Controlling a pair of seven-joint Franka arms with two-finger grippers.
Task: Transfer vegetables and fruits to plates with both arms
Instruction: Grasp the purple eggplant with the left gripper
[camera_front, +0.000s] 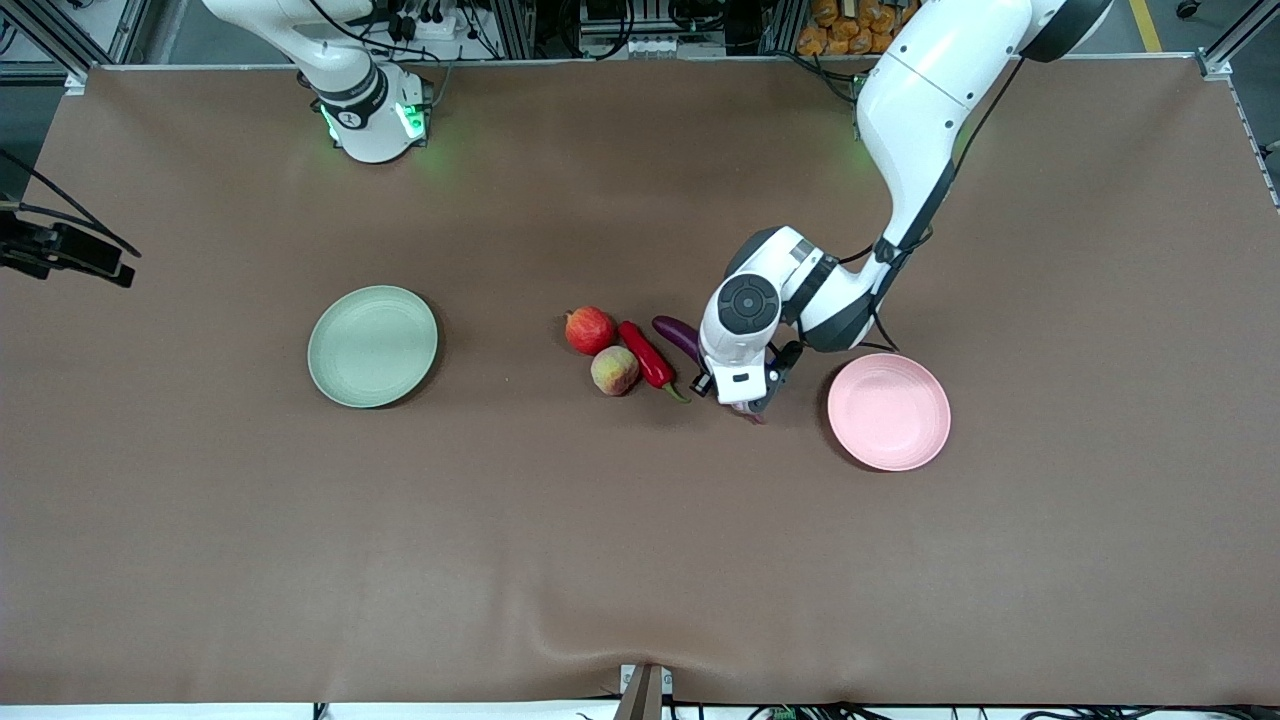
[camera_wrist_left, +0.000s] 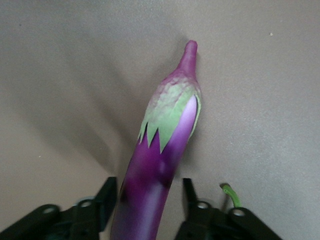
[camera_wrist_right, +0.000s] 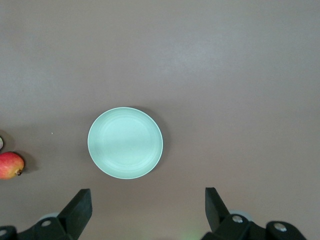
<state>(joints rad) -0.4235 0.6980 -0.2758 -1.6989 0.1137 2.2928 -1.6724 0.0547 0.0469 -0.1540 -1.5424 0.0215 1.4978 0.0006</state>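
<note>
The purple eggplant (camera_front: 678, 335) lies on the table beside the red chili pepper (camera_front: 648, 358). My left gripper (camera_front: 748, 400) is down over its stem end, between the chili and the pink plate (camera_front: 888, 411). In the left wrist view the eggplant (camera_wrist_left: 167, 135) lies between the open fingers (camera_wrist_left: 111, 187), with a gap on one side, and the chili's green stem (camera_wrist_left: 229, 192) shows next to it. The pomegranate (camera_front: 589, 330) and the peach (camera_front: 614, 370) sit beside the chili. My right gripper (camera_wrist_right: 146, 192) is open and empty, high above the green plate (camera_wrist_right: 125, 142), and at the left edge of the front view.
The green plate (camera_front: 372, 346) lies toward the right arm's end of the table. The pomegranate (camera_wrist_right: 10, 166) shows at the edge of the right wrist view. The black device (camera_front: 60, 255) at the right arm's end is my right gripper.
</note>
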